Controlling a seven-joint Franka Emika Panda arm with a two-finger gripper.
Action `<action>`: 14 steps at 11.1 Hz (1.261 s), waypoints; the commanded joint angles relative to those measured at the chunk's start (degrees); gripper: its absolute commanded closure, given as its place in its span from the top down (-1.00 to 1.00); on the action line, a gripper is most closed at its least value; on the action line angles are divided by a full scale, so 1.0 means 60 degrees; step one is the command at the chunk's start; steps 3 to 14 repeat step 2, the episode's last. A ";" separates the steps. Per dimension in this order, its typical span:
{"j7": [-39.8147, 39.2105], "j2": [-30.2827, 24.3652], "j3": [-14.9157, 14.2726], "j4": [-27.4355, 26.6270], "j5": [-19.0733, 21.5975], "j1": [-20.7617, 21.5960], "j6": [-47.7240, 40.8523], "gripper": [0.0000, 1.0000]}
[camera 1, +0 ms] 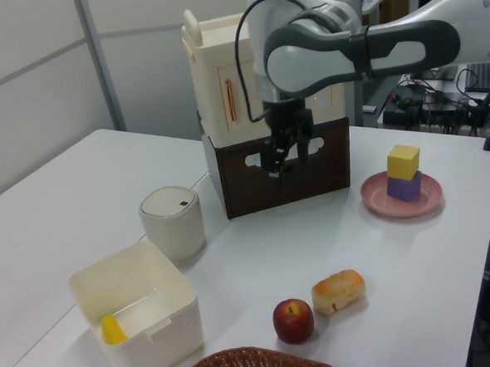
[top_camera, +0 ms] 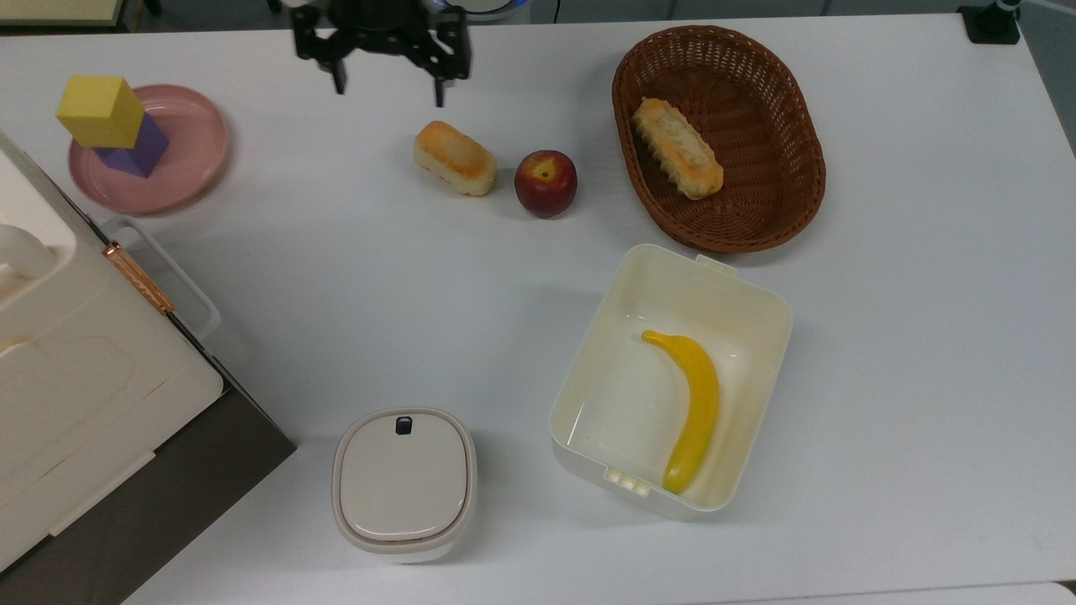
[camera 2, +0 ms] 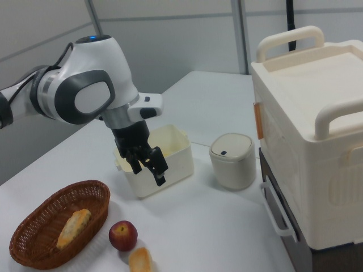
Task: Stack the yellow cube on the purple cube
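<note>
Gripper (top_camera: 387, 88) empty, fingers apart — yellow cube (top_camera: 100, 111) on purple cube (top_camera: 139, 149), well off toward top view's left; stack done.

A broad white table (top_camera: 883, 353) spans nearly the whole top view, evenly lit, with soft shadows beneath what stands on it. Beyond its upper edge lies a strip of dark floor (top_camera: 756, 7) with cables. In the left view, pale grey wall panels (camera 1: 31, 88) divided by metal strips fill the upper left of the frame, and a cluttered work area with dark equipment (camera 1: 440, 109) sits at the upper right. In the right view, similar grey panels (camera 2: 181, 39) line the top.
</note>
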 commanded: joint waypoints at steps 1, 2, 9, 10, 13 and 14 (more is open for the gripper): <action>0.0238 -0.0125 -0.0173 0.0039 -0.0066 0.0325 -0.0370 1.00; 0.0238 -0.0139 -0.0129 0.0039 -0.0066 0.0325 -0.0385 1.00; 0.0238 -0.0139 -0.0129 0.0039 -0.0066 0.0325 -0.0385 1.00; 0.0238 -0.0139 -0.0129 0.0039 -0.0066 0.0325 -0.0385 1.00; 0.0238 -0.0139 -0.0129 0.0039 -0.0066 0.0325 -0.0385 1.00; 0.0238 -0.0139 -0.0129 0.0039 -0.0066 0.0325 -0.0385 1.00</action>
